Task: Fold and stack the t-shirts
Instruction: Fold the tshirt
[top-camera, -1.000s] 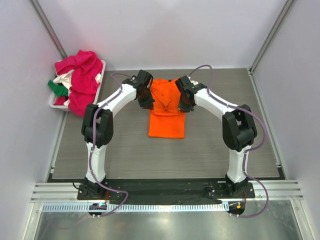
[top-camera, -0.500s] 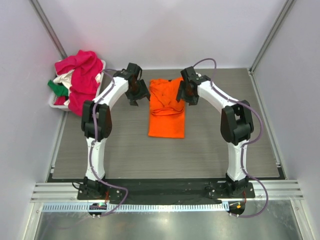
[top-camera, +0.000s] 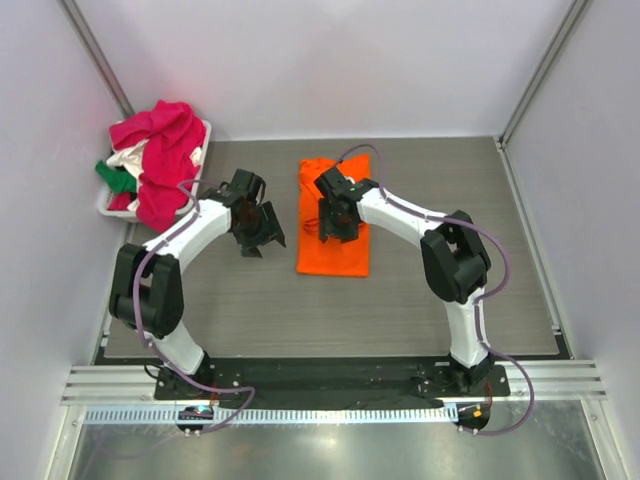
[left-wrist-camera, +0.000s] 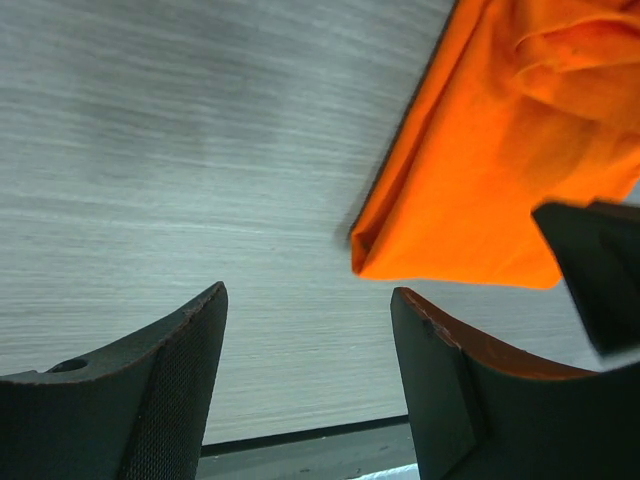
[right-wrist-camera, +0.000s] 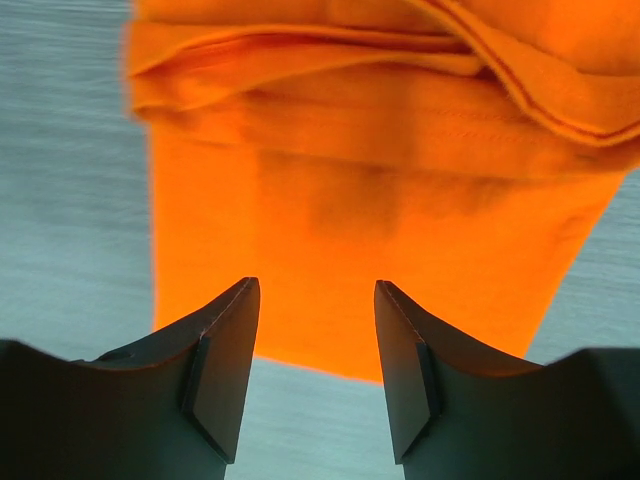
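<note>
The orange t-shirt (top-camera: 335, 255) lies as a narrow folded strip on the middle of the table, with some wrinkles at its far end. My right gripper (top-camera: 332, 222) hovers over the shirt's middle, open and empty; in the right wrist view its fingers (right-wrist-camera: 225, 350) frame orange t-shirt cloth (right-wrist-camera: 380, 180) and the shirt's edge. My left gripper (top-camera: 258, 240) is over bare table just left of the shirt, open with nothing in it (left-wrist-camera: 310, 330); the shirt's corner (left-wrist-camera: 470, 190) shows beyond its right finger. Magenta (top-camera: 165, 160), white (top-camera: 128, 158) and green (top-camera: 115, 177) t-shirts are heaped at the far left.
A white basket (top-camera: 108, 208) at the far left corner holds the heap, and the magenta shirt hangs over its near side. Pale walls close in the grey table (top-camera: 440, 300) on three sides. Both arm bases sit on the black rail at the near edge.
Both grippers opened and let go of the shirt's far end. The left moved off the shirt toward the near left; the right moved over its middle. The shirt's far end now lies flatter.
</note>
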